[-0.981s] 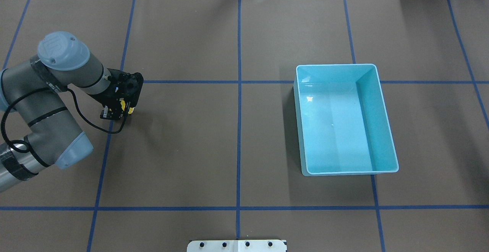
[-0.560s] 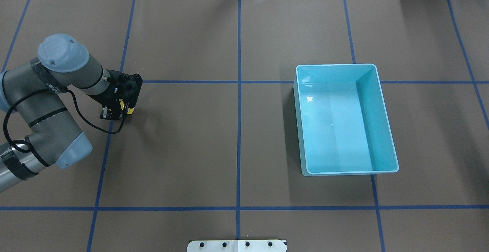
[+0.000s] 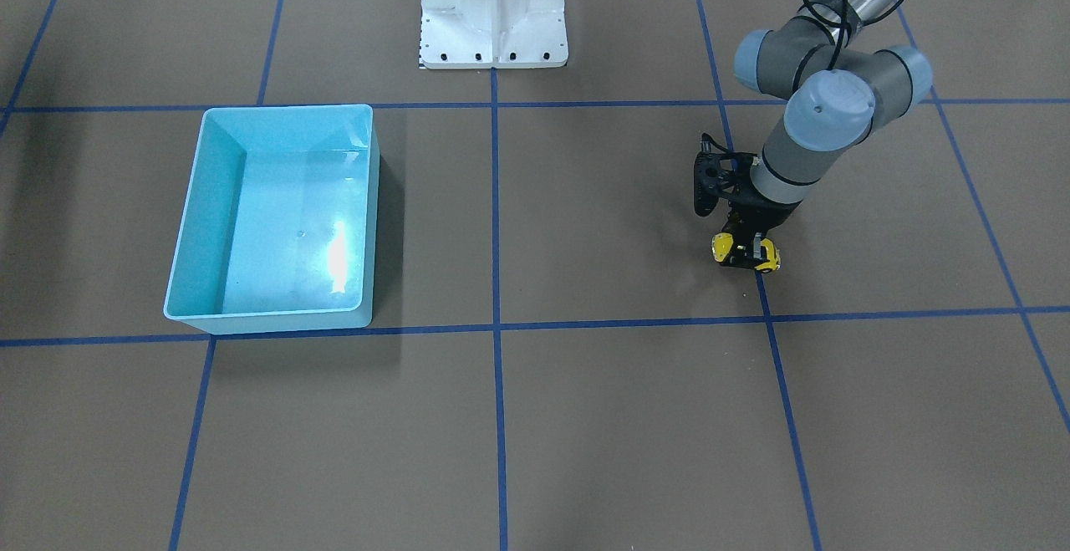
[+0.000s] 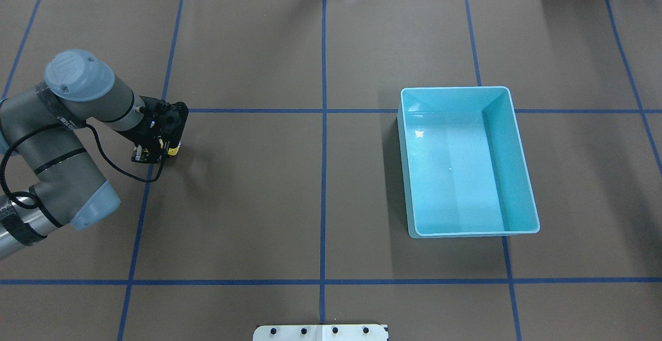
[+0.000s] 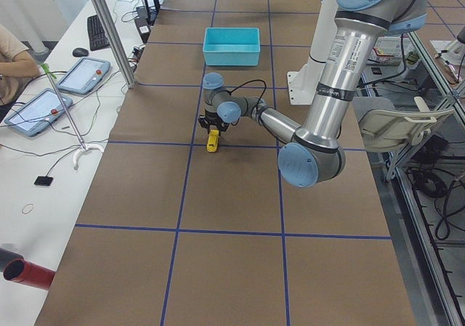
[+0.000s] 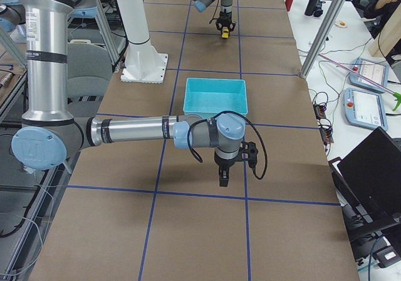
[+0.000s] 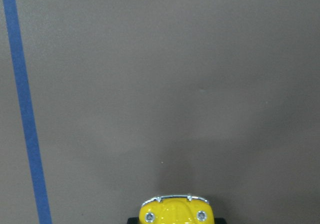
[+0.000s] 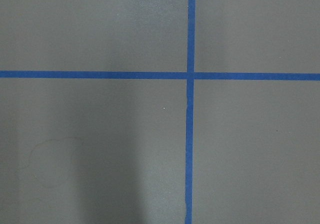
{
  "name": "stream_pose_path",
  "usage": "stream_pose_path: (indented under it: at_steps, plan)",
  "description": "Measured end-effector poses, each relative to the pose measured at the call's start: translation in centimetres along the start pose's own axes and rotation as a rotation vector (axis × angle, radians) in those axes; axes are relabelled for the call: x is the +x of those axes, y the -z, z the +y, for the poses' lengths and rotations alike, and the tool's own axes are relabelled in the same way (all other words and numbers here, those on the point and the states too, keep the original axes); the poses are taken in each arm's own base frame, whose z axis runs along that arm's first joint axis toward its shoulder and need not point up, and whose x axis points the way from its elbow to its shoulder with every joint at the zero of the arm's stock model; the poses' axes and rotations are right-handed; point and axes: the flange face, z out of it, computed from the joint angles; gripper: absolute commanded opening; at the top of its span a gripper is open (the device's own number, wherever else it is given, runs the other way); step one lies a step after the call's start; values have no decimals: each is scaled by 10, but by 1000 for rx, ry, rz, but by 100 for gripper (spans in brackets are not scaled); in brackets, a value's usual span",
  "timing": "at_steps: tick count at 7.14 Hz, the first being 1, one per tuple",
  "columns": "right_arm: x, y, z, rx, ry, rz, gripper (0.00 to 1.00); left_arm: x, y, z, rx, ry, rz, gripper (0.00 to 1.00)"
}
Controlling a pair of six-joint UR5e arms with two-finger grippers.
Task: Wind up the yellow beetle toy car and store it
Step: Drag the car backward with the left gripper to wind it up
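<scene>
The yellow beetle toy car point(image 3: 720, 247) sits between the fingers of my left gripper point(image 3: 744, 255), which is shut on it and holds it down at table level on the robot's left side. I cannot tell whether its wheels touch the paper. The car also shows in the overhead view point(image 4: 176, 150), the exterior left view point(image 5: 211, 144) and at the bottom edge of the left wrist view point(image 7: 175, 211). The light blue bin point(image 3: 209, 200) stands empty far off on the other side of the table. My right gripper point(image 6: 223, 179) shows in the exterior right view, low over the table beyond the bin; I cannot tell whether it is open or shut.
Brown paper with blue tape lines point(image 4: 323, 175) covers the table. The robot's white base plate point(image 3: 493, 16) is at the robot's edge. The bin point(image 4: 509, 160) lies on the right half in the overhead view. The right wrist view shows only a tape crossing point(image 8: 190, 76).
My left arm has drawn back very slightly to the left in the overhead view, taking the car with it. The bin has not moved.
</scene>
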Motion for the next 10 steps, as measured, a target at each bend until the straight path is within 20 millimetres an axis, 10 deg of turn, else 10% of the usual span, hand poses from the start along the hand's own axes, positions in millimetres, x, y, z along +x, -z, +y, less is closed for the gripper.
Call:
stream_pose_path:
  at_steps: [10]
  plan:
    - [-1, 2, 0, 3, 8, -2, 100, 4, -9, 64, 20, 41, -5, 0]
